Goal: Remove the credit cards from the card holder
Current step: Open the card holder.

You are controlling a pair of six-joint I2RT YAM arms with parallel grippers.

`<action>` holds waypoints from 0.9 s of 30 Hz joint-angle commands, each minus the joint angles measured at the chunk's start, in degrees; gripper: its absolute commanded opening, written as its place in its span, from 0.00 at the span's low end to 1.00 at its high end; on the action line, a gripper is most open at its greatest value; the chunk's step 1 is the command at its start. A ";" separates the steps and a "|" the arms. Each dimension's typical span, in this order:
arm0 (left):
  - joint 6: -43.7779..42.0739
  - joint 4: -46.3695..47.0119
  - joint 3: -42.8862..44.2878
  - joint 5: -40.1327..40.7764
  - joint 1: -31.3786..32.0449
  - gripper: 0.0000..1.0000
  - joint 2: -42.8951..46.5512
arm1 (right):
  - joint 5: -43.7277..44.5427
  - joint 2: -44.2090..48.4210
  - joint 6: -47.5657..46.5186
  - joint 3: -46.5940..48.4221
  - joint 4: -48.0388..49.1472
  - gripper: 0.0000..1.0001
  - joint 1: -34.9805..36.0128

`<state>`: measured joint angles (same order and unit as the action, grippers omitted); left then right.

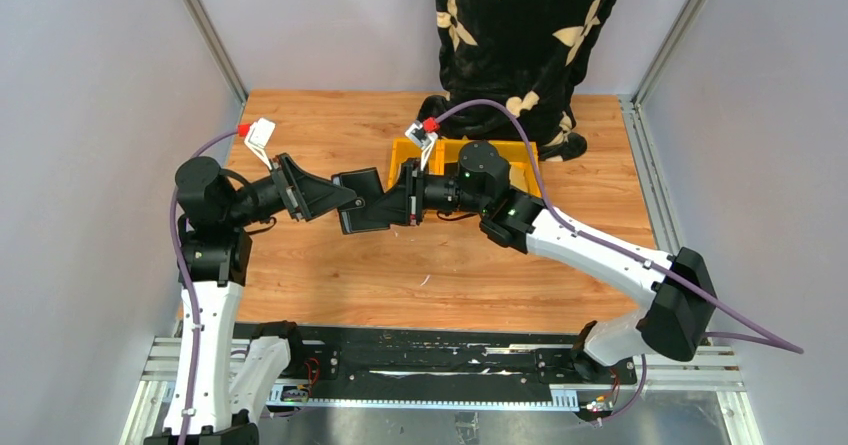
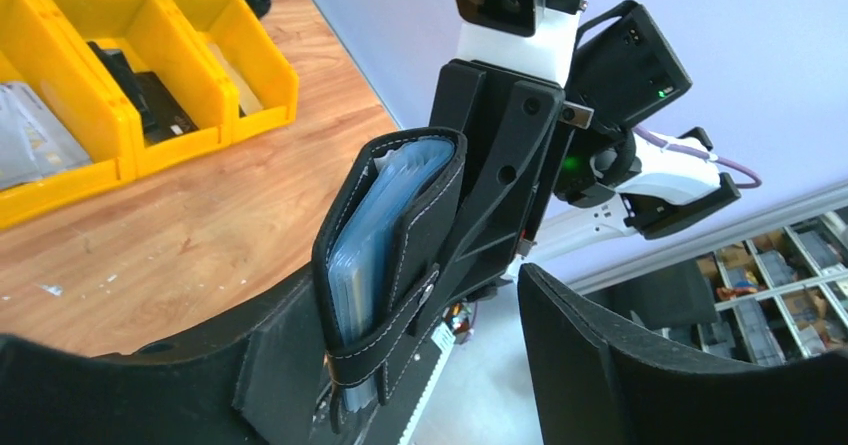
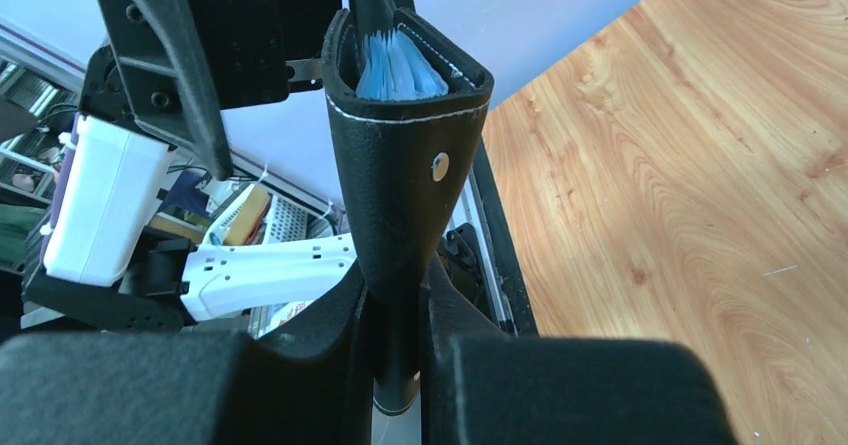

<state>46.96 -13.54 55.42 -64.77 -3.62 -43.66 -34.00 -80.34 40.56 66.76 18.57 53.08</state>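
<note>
Right jaws pinch the card holder [image 3: 400, 185]; left jaws gape around it.

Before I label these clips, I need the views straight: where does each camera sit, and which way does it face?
Top external: above and behind the robot, looking down on the wooden table; both arms show, meeting at the black folding card holder.
Left wrist: on the left wrist, facing the right arm; the open left gripper frames the bottom.
Right wrist: on the right wrist, facing the left arm; the right gripper clamps the holder.
Both wrist views show the holder's bluish sleeves.
</note>
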 commanded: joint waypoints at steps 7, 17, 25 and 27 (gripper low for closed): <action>-6.28 -3.60 -0.40 5.26 0.10 0.40 1.79 | 12.23 -3.77 -0.14 6.50 -7.25 0.25 2.68; -6.50 -3.73 -0.39 5.09 0.03 0.39 1.81 | 18.66 -8.20 -1.62 13.00 -13.98 0.26 5.44; -11.27 -8.05 0.94 5.69 0.08 0.06 0.62 | 14.67 -5.53 -2.42 12.27 -16.28 0.46 3.11; -11.85 -8.11 1.07 7.22 0.04 0.00 0.64 | 15.21 -3.20 -2.77 10.51 -16.35 0.51 2.18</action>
<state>36.56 -18.74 54.96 -56.23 -4.10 -43.13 -20.75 -86.91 39.16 78.22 2.07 57.60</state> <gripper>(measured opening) 0.104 0.479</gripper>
